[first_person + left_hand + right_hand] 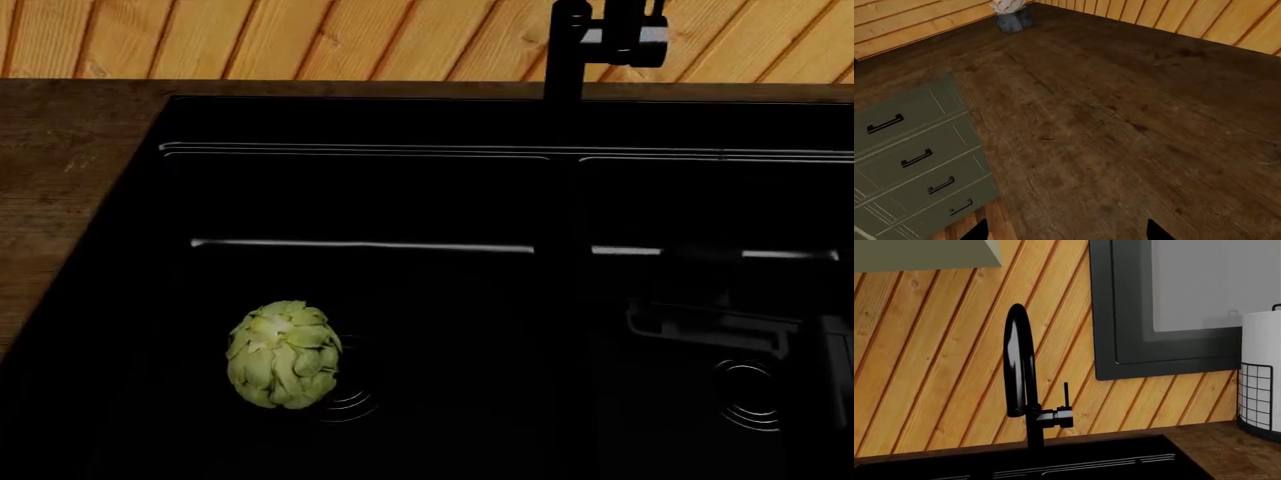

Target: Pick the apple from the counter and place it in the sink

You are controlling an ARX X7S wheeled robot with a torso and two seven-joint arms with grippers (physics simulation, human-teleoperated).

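Apple: we see none in any view.
Sink point(400, 200): holds only the artichoke point(283, 354).
Left claw point(1066, 231): wide, empty.
Right claw: dimly seen over the right basin.
Progress: nothing visibly done.

Sink point(400, 120): cut off at the right and lower edges of the head view; right basin too dark to read clearly.
Faucet point(571, 50): top cropped in the head view.
Left gripper point(1067, 231): only two dark fingertips point(1157, 231) show at the picture's edge.
Drawer cabinet point(914, 160): partly out of frame.
Small grey pot point(1013, 20): blurred, top cut off.
Paper towel roll point(1262, 370): cropped at the edge.
Window frame point(1121, 315): cropped.
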